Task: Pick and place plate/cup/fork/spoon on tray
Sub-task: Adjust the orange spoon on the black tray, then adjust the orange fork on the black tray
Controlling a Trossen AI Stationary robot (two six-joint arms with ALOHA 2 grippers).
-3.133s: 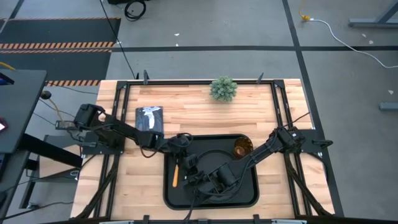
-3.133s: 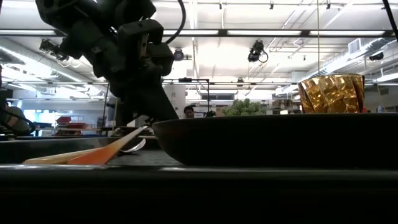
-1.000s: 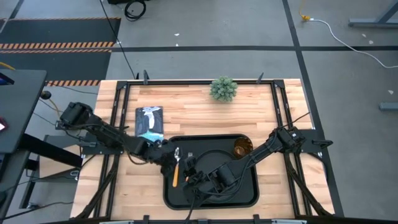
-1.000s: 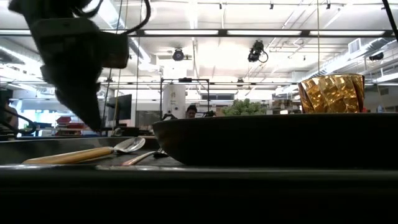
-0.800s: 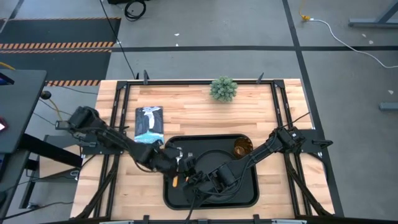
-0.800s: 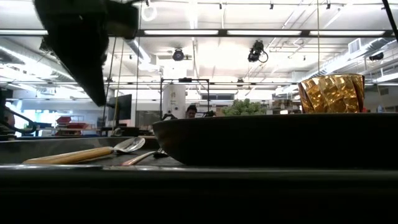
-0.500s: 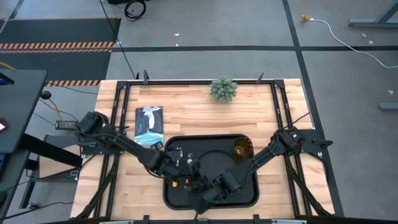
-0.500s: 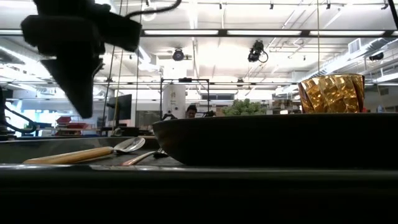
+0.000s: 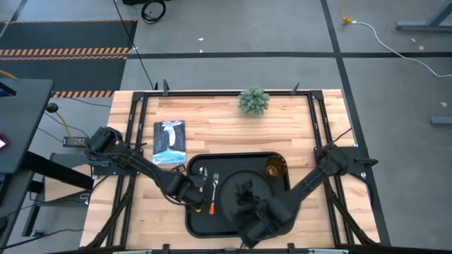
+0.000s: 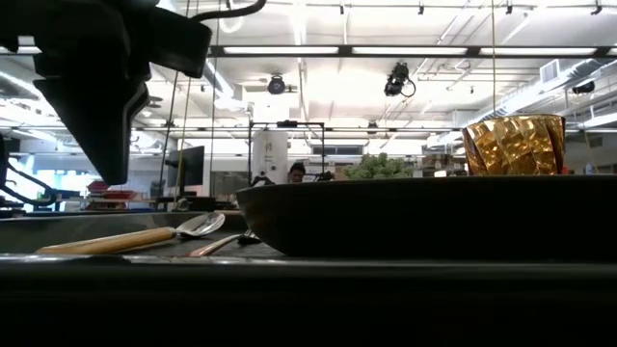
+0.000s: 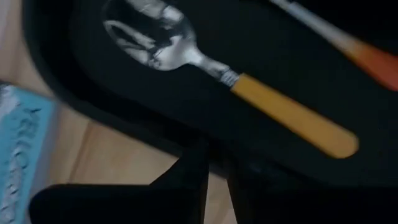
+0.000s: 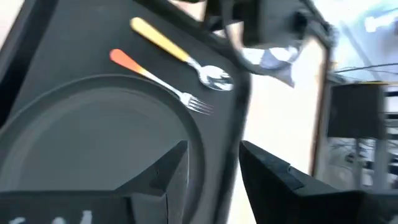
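Observation:
The black tray [image 9: 279,213] lies at the table's near middle. On it rest the round black plate [image 12: 93,143], the amber cup [image 9: 275,167] at its far right corner, the spoon [image 11: 205,62] with a yellow handle, and the fork [image 12: 163,82] with an orange handle [image 12: 121,57]. Spoon and fork lie flat side by side left of the plate. My left gripper [image 11: 214,183] hangs above the tray's left rim beside the spoon's handle. It points down, fingers nearly together, and holds nothing. My right gripper [image 12: 214,165] is open above the plate's left edge.
A blue book [image 9: 169,141] lies on the wood just beyond the tray's far left corner. A small green plant [image 9: 253,101] stands at the far edge. Black frame rails [image 9: 319,120] run along the table's sides. Bare wood shows right of the tray.
My left gripper has moved toward the near edge and a little left, from the fork's head to beside the spoon's handle, and has tipped further down. My right gripper has drawn back toward the right, off the fork and over the plate. The spoon lies unmoved; the fork, tipped up before, now lies flat.

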